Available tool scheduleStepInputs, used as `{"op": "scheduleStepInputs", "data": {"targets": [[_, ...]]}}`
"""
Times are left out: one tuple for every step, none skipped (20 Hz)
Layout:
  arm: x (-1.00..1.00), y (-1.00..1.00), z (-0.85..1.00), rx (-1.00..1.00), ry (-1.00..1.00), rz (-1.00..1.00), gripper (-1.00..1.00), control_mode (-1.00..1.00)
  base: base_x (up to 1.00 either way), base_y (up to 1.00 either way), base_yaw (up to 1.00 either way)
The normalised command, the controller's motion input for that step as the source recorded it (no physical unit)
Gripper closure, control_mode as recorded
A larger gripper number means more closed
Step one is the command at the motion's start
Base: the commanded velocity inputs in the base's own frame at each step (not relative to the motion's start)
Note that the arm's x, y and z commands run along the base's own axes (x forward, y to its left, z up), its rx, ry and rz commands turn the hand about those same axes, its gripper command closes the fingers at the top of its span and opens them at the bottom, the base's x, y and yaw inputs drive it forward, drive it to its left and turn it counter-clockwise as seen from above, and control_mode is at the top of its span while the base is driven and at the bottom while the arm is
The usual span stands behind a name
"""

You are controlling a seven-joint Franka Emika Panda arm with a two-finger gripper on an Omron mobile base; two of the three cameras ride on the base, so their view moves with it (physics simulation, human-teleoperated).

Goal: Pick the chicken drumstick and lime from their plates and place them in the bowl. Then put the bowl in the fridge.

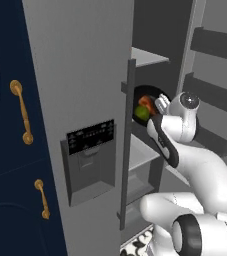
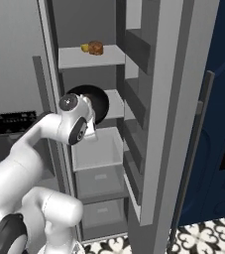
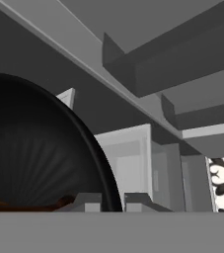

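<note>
1. Gripper [image 3: 112,201] – closed tight on the rim of the bowl [image 3: 39,148], one dark fingertip on each side of the black edge in the hand view; in the left base view the gripper [image 1: 157,107] sits at the bowl's right edge, inside the open fridge.
2. Fridge [image 1: 80,75] – the tall grey body surrounds the gripper; its closed door with the dark dispenser panel [image 1: 91,136] and long vertical handle [image 1: 127,145] stands to the gripper's left in the left base view, and the open door with its grey door bins [image 2: 139,54] stands to the gripper's right in the right base view.
3. Grey inner shelves [image 2: 91,55] lie above and below the gripper; a pale drawer [image 2: 98,151] sits just below it.
4. Bowl again – glossy black, held tilted so its opening faces the left base camera [image 1: 147,95], level with the middle shelf; whether it touches the shelf I cannot tell.
5. Chicken drumstick [image 1: 146,103] lies inside the bowl, just left of the gripper, reddish-brown.
6. Lime [image 1: 142,114] sits in the bowl directly below the drumstick, touching it.
7. Small brown and yellow foods [image 2: 94,47] rest on the upper shelf, above the gripper.
</note>
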Motion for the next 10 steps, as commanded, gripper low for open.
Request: {"op": "scheduleStepInputs", "data": {"targets": [[0.12, -0.09, -0.01, 0.0, 0.0, 0.0, 1.0, -1.0, 0.0, 0.0, 0.0], [0.11, -0.09, -0.02, 0.0, 0.0, 0.0, 1.0, -1.0, 0.0, 0.0, 0.0], [0.14, -0.06, -0.03, 0.0, 0.0, 0.0, 1.0, -1.0, 0.0, 0.0, 0.0], [0.11, 0.0, -0.04, 0.0, 0.0, 0.0, 1.0, -1.0, 0.0, 0.0, 0.0], [0.05, 0.0, -0.08, 0.0, 0.0, 0.0, 1.0, -1.0, 0.0, 0.0, 0.0], [0.0, 0.0, -0.23, 0.0, 0.0, 0.0, 1.0, -1.0, 0.0, 0.0, 0.0], [0.01, 0.0, -0.22, 0.0, 0.0, 0.0, 1.0, -1.0, 0.0, 0.0, 0.0], [0.14, 0.0, -0.11, 0.0, 0.0, 0.0, 1.0, -1.0, 0.0, 0.0, 0.0], [0.29, 0.0, -0.01, 0.0, 0.0, 0.0, 1.0, -1.0, 0.0, 0.0, 0.0], [0.34, 0.0, 0.0, 0.0, 0.0, 0.0, 1.0, -1.0, 0.0, 0.0, 0.0]]}}
